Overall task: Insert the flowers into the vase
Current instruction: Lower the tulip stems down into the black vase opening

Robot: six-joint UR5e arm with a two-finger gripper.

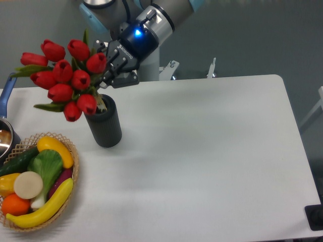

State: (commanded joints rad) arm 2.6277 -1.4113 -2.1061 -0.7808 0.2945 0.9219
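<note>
The flowers (63, 78), a bunch of red tulip buds with green leaves, hang tilted up and to the left above the vase. Their stem ends reach down to the vase's top opening. The vase (104, 125), a matt black cylinder, stands upright on the white table left of centre. My gripper (107, 65) is shut on the stems just right of the buds, above and slightly behind the vase's mouth. The stem ends show at the hole, not hidden by the buds.
A woven wicker basket (70, 194) with toy vegetables and fruit, including a banana (43, 206) and an orange (15, 204), sits at the front left. A blue-handled pot (6, 132) stands at the left edge. The robot base (139, 60) rises behind the vase.
</note>
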